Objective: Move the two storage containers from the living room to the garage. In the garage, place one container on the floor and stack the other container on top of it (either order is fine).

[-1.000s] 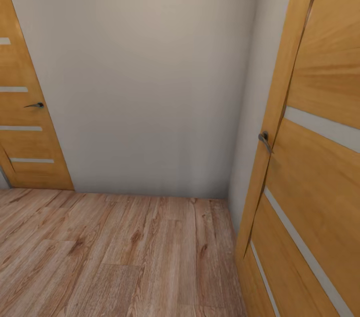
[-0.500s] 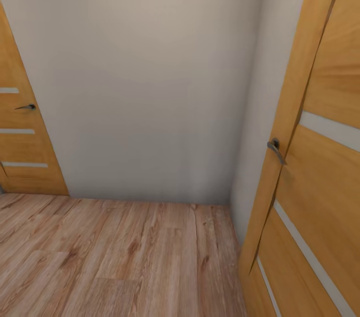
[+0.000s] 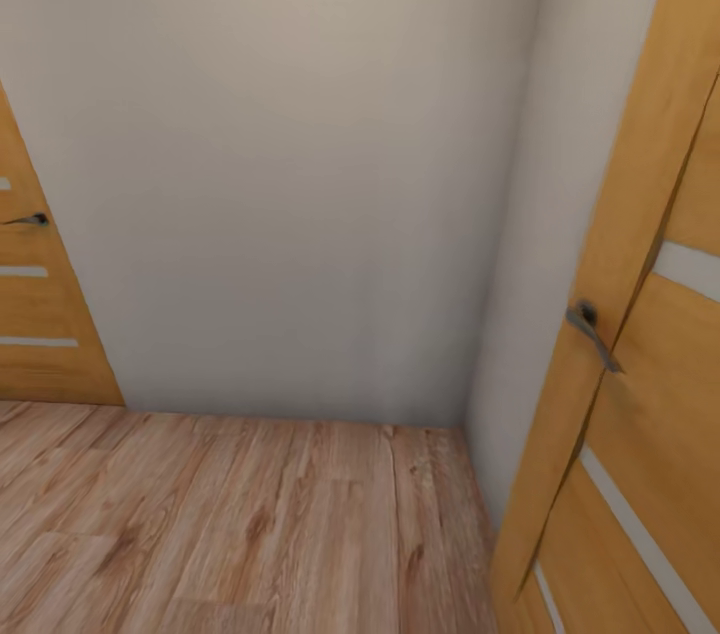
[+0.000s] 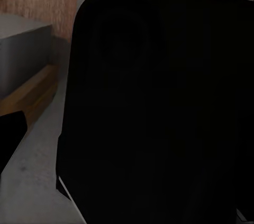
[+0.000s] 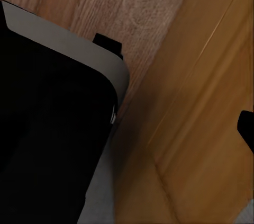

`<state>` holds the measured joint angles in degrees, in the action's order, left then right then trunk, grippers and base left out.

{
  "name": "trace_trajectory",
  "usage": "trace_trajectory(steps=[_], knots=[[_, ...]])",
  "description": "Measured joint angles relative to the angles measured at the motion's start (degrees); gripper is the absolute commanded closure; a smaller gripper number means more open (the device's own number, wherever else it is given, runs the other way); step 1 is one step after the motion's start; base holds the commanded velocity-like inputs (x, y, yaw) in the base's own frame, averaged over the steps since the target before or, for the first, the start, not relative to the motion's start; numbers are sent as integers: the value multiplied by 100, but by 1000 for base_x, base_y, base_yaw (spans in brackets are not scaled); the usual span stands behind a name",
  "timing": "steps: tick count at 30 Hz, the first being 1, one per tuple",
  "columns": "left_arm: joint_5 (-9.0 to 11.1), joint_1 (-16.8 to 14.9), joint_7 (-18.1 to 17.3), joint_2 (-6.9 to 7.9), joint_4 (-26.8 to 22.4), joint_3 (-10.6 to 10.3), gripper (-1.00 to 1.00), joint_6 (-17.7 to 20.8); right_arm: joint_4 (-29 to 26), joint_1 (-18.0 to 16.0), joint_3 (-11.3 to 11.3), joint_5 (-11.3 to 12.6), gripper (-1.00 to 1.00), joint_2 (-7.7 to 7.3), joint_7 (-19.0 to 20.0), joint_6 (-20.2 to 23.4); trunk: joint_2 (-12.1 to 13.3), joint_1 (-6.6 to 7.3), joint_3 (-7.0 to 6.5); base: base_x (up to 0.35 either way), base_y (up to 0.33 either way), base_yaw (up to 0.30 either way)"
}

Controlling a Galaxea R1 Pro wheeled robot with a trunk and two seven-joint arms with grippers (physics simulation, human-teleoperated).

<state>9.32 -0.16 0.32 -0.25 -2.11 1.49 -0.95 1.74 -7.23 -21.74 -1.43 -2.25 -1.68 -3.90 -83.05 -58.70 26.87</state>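
Transit through hallway, bins unseen

Robot faces a bare grey plaster wall (image 3: 300,164) over light wood plank flooring (image 3: 250,524), an orange wooden door with steel lever (image 3: 640,394) close on its right. Storage containers: whereabouts unknown. Gripper states cannot be told; arms likely tucked for driving.

Matt wood-plank floor (image 3: 250,524), smooth wooden door (image 3: 640,434)

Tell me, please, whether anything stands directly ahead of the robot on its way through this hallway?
Yes: a bare grey wall closes off the wood plank floor ahead. A wooden door stands close on the right, another door on the left.
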Motion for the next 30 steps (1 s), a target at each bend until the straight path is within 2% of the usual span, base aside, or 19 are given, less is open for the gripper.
trace_trajectory(steps=[4,16,26,30], knots=[[0,0,0,0,0,3,-100,0,0,0,2,0,-100,12,0,10,0,0,0,321,0,10],[1,0,0,0,0,4,-100,0,0,0,7,8,-100,12,-6,-20,0,0,0,321,0,134],[1,0,0,0,0,5,-100,0,-2,0,-1,1,-100,16,0,6,0,0,0,321,0,21],[1,0,0,0,0,4,-100,0,-1,0,1,0,-100,13,0,-12,0,0,0,321,0,198]])
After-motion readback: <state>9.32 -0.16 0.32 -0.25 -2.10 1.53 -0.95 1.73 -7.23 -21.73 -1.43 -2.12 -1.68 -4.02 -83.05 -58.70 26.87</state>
